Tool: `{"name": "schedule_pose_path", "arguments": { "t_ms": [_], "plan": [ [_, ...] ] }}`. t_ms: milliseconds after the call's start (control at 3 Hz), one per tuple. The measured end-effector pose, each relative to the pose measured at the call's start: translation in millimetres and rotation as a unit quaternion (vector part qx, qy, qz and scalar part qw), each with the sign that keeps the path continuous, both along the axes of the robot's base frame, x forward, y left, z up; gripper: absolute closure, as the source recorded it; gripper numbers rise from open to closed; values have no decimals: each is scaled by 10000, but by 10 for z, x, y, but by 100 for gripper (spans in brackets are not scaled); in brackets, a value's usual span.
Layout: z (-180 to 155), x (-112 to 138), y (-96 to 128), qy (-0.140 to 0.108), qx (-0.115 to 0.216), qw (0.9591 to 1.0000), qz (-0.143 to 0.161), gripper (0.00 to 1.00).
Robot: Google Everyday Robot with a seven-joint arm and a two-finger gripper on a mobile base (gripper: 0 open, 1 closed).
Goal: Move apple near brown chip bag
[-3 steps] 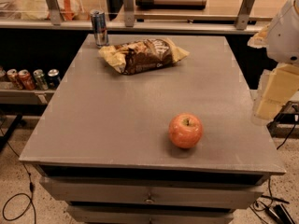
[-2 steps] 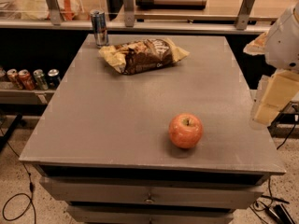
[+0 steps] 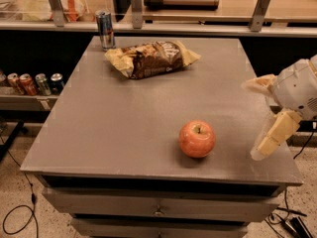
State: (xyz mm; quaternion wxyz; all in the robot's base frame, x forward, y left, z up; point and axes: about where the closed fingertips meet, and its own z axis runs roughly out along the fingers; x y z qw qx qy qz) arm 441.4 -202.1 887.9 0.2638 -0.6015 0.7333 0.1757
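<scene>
The apple (image 3: 197,139), red-orange with a short stem, sits on the grey table (image 3: 124,118) near the front, right of centre. The brown chip bag (image 3: 151,58), dark brown with pale yellow ends, lies flat at the back of the table, well apart from the apple. My gripper (image 3: 252,120) hangs over the table's right edge, to the right of the apple and a little above the surface. Its two pale yellow fingers (image 3: 275,135) are spread apart and hold nothing.
A blue-and-silver can (image 3: 105,29) stands at the back left corner, just left of the bag. Several soda cans (image 3: 32,83) sit on a low shelf left of the table. A counter with metal posts (image 3: 136,6) runs behind. Cables lie on the floor.
My gripper has moved left and down, from beside the table to over its right edge, closer to the apple. The apple and the bag have not moved.
</scene>
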Motion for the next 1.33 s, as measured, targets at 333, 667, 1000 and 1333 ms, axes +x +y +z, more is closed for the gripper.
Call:
{"name": "schedule_pose_path", "arguments": {
  "t_ms": [333,667,1000,1333],
  "plan": [
    [-100,14,238,16,1120,9936,155,0],
    [51,10,385,29,1562,9876,183,0],
    [33,7,382,-28,1604,9869,167,0],
    [-35,-25,406,-184,2047,9784,195,0]
  ]
}}
